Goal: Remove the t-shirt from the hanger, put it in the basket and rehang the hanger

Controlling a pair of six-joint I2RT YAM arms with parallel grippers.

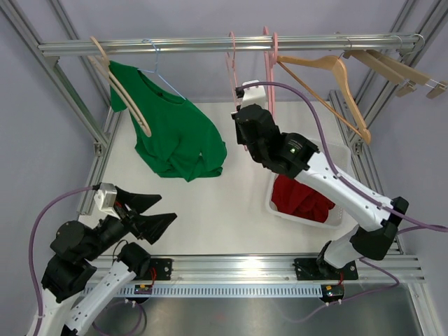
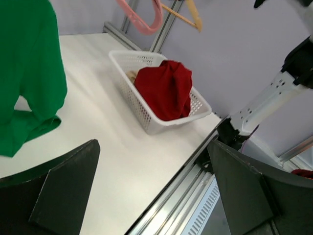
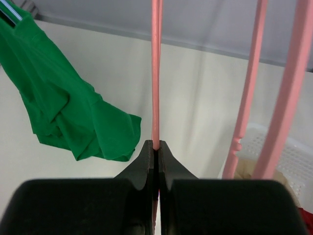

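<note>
Currently on your rig, item by item:

- Green t-shirt: hangs at the left part of the rail, on a blue wire hanger. Its lower part is bunched in folds low over the desk; whether it touches the surface cannot be told. No hand is on it.
- Wooden hanger: on the rail just left of the shirt, one arm slanting across the shirt's shoulder.
- Left hand: your left hand is at the near left of the desk, jaws spread wide, holding nothing, well apart from the shirt. Its wrist view looks across the desk toward the basket.
- Right hand: your right hand is raised near the middle of the rail, jaws pressed together on the thin bar of a pink hanger. The shirt lies to its left, apart from it.
- White basket: on the right side of the desk, below the right arm.
- Red garment: heaped inside the basket.
</note>
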